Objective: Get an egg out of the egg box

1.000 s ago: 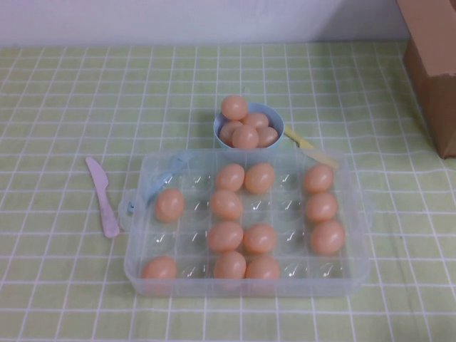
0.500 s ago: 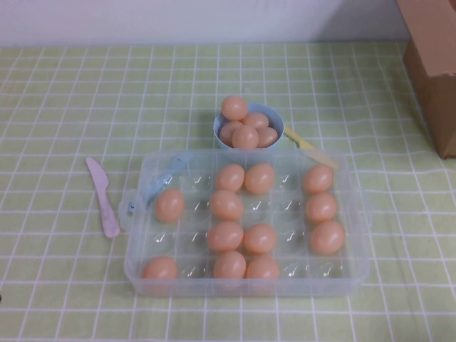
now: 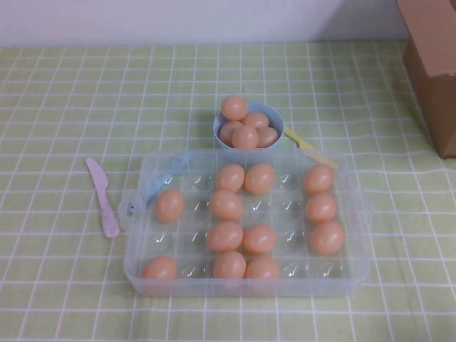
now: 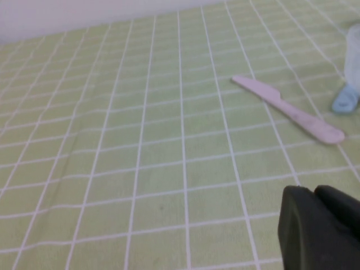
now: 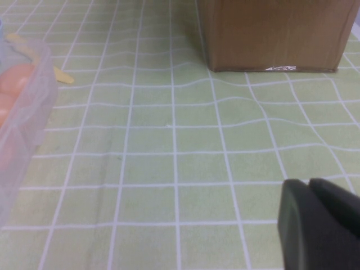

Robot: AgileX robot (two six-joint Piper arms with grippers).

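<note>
Green-checked tabletop point(image 3: 64, 92) against a white wall. Egg box point(image 3: 246, 285) at centre, eggs inside. Left tool point(image 4: 320, 230) and right tool point(image 5: 318, 225) low over bare cloth; both shut and empty.

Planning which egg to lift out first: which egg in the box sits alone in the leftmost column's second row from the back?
The egg beside the pale blue clasp in the egg box; empty cups separate it from the others. Neither the left gripper nor the right gripper is near it.
</note>
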